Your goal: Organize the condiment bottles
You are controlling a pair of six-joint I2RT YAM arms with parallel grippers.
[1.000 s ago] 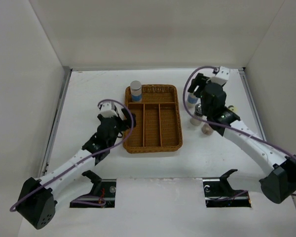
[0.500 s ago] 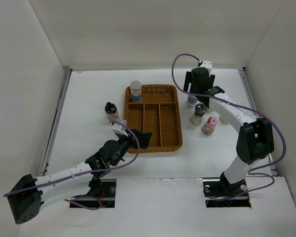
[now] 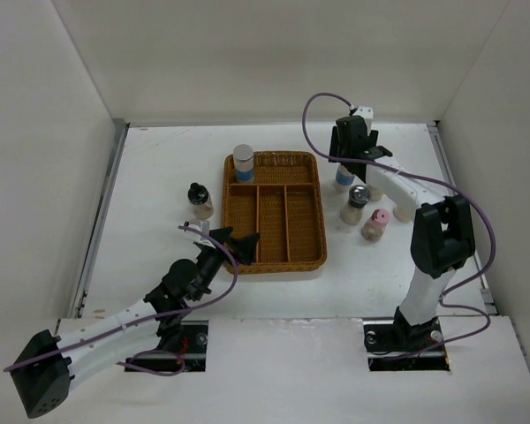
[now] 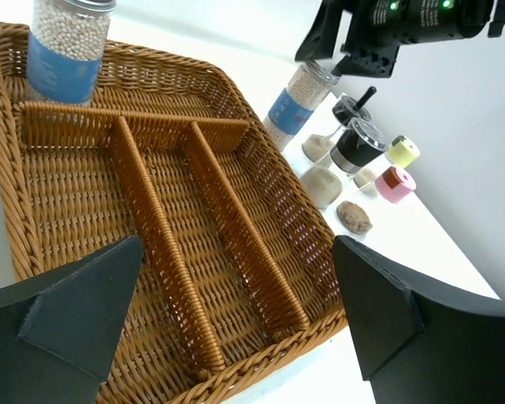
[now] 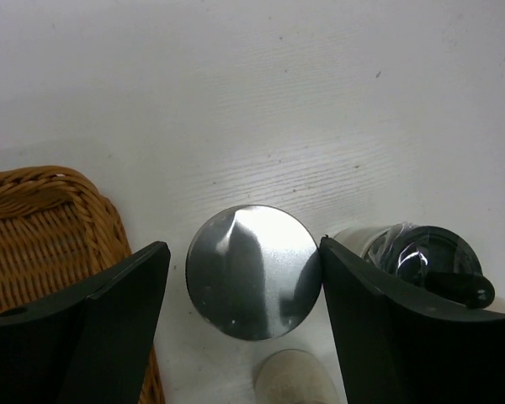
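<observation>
While the right gripper (image 5: 241, 248) is held wide open over the silver-capped bottle (image 3: 344, 179), set beside the tray (image 3: 274, 263) toward the far edge of the table (image 3: 159, 168), pickup is judged in hand. Descent and closure are needed next. The left gripper (image 4: 236, 246) is held wide, empty.

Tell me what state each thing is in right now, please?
wicker tray: long compartments empty.
jar in tray: upright, capped, far compartment.
jar beside tray: upright, capped, on the table.
dark-lidded bottle: upright, left of the tray.
left gripper: open, empty.
right gripper: open, straddling the jar beside tray.
</observation>
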